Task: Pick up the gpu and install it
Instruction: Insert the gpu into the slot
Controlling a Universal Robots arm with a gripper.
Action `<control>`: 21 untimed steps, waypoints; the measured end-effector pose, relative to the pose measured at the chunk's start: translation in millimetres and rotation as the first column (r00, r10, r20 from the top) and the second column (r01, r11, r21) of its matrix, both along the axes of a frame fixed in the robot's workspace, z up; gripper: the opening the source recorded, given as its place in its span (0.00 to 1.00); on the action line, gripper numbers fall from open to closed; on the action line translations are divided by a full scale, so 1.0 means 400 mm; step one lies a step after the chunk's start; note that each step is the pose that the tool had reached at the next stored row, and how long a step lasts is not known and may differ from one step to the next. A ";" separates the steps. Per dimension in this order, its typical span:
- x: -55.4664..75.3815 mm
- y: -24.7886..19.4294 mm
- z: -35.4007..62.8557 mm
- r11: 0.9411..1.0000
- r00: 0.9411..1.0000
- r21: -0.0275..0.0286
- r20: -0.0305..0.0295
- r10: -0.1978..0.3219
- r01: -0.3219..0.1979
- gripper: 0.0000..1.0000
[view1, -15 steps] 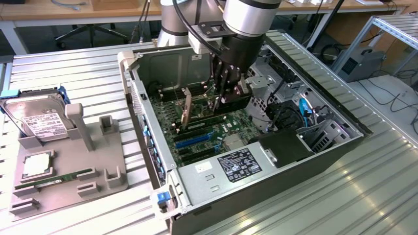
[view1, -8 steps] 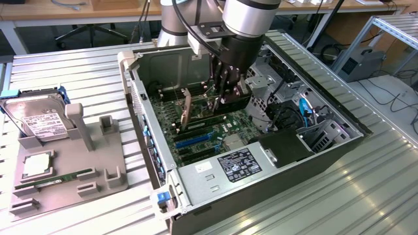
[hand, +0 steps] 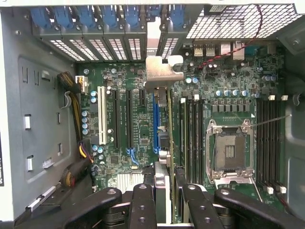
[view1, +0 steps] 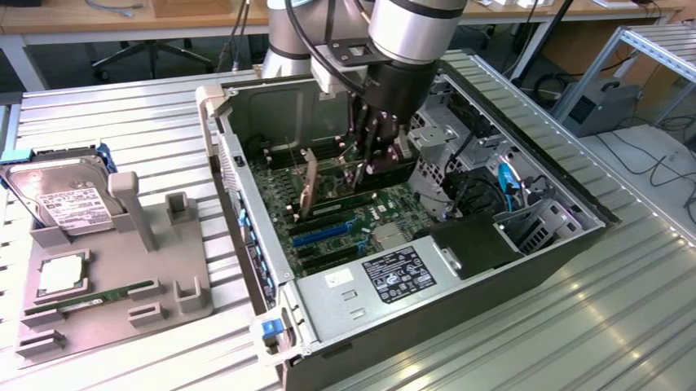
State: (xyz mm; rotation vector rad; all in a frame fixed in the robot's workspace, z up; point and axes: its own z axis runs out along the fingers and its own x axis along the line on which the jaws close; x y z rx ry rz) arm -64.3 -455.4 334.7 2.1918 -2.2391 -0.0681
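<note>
The gpu (view1: 309, 186) stands on edge inside the open computer case (view1: 234, 106), pale bracket end toward the case's slotted rear wall. My gripper (view1: 381, 167) reaches down into the case and is shut on the card's other end. In the wrist view the gpu (hand: 163, 81) runs edge-on away from my gripper (hand: 164, 205). It lies along the blue expansion slot (hand: 155, 119) of the green motherboard (hand: 138, 124). Its bent silvery bracket sits just short of the rear slot openings. The black fingers (hand: 143, 205) press on both sides of the card.
A grey fixture tray (view1: 174, 269) at the exterior view's left holds a hard drive (view1: 65, 199), a processor (view1: 62, 273) and a green memory stick (view1: 93, 297). Inside the case are the power supply (view1: 403, 273), a drive cage (view1: 435, 147), cables (hand: 76, 133) and the processor socket (hand: 231, 152).
</note>
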 end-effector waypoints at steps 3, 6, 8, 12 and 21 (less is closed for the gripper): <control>-0.005 -0.002 -0.004 1.000 1.000 0.000 0.000 0.000 0.000 0.27; -0.011 -0.006 -0.010 1.000 1.000 0.000 0.000 0.000 0.000 0.27; -0.014 -0.009 -0.014 1.000 1.000 0.000 0.000 0.000 0.000 0.27; -0.017 -0.016 -0.021 1.000 1.000 0.000 0.000 0.000 0.000 0.27; -0.022 -0.021 -0.024 1.000 1.000 0.000 0.000 0.000 0.000 0.27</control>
